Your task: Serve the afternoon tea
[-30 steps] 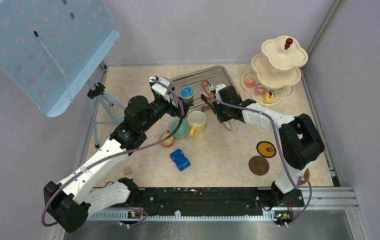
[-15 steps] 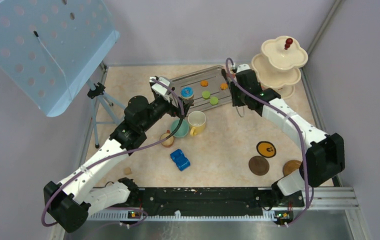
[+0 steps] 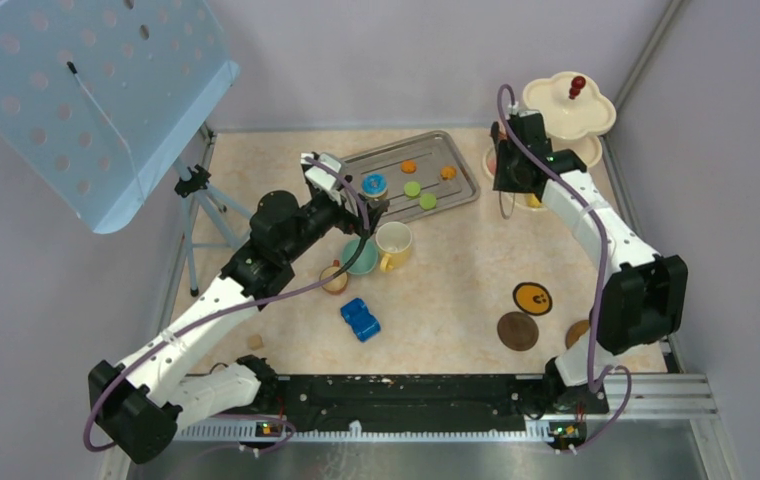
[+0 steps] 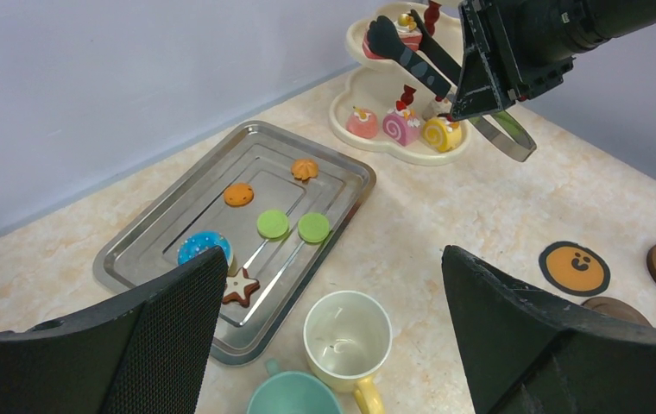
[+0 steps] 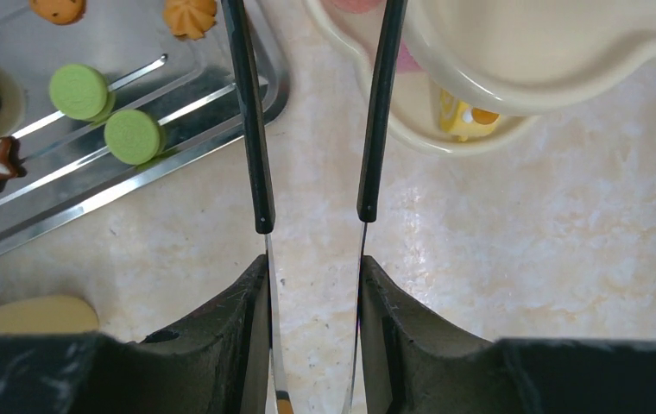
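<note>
Right hand: clenched on the black tongs, which stick out ahead of it.
Tips of the tongs: far ahead of the right hand, at the cream stand, next to a small cake on a higher plate. I cannot tell if they pinch it.
Left hand: wide open, holding nothing.
More treats: on the tray just ahead of the left hand, with green macarons among them.
Cups: the yellow mug sits just off the tray's near edge.
What could go wrong: the tongs may bump the stand's rim and knock cakes off. A small cake let go too near the edge could roll off the plate.
</note>
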Tool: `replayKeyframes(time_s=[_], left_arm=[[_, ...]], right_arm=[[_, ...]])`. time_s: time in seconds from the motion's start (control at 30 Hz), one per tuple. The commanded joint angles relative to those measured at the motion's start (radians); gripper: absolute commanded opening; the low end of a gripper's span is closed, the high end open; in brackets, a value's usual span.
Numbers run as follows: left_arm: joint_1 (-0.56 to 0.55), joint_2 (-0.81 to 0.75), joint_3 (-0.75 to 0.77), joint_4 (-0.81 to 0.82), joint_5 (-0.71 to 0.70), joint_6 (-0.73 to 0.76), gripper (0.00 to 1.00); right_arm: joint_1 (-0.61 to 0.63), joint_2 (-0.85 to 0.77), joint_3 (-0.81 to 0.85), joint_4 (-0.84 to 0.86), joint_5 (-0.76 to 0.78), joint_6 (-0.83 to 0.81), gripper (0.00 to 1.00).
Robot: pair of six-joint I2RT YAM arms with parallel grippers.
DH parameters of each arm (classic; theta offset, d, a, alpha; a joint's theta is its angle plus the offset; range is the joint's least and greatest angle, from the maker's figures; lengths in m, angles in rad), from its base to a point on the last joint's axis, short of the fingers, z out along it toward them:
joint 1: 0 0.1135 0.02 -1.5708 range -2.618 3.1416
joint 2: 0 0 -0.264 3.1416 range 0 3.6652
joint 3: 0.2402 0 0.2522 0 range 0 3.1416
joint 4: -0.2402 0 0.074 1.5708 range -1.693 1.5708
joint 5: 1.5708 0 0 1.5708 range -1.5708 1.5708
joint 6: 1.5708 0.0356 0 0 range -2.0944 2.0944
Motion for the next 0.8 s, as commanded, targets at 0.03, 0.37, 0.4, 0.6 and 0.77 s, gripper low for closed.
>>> replayKeyframes(time_s=[0.03, 0.37, 0.4, 0.6, 0.77], left_arm=[[0.001, 0.009, -0.006, 0.051, 0.005, -0.010, 0.99], [0.001, 0.024, -0.005, 0.049, 0.008, -0.011, 0.99], [0.002, 0.027, -0.004, 0.047, 0.010, -0.012, 0.99], [0.001, 0.031, -0.005, 0.050, 0.013, -0.013, 0.99], [0.002, 0.032, -0.006, 0.051, 0.013, -0.014, 0.99]], right_arm=[[-0.040, 0.048, 0.083, 0.002, 0.010, 0.021, 0.05], [-0.072, 0.091, 0.130, -0.002, 0.080, 0.001, 0.06], [-0.073, 0.094, 0.133, 0.000, 0.082, 0.000, 0.06], [-0.089, 0.140, 0.169, -0.001, 0.101, 0.003, 0.06], [-0.098, 0.183, 0.210, -0.012, 0.130, 0.001, 0.10]])
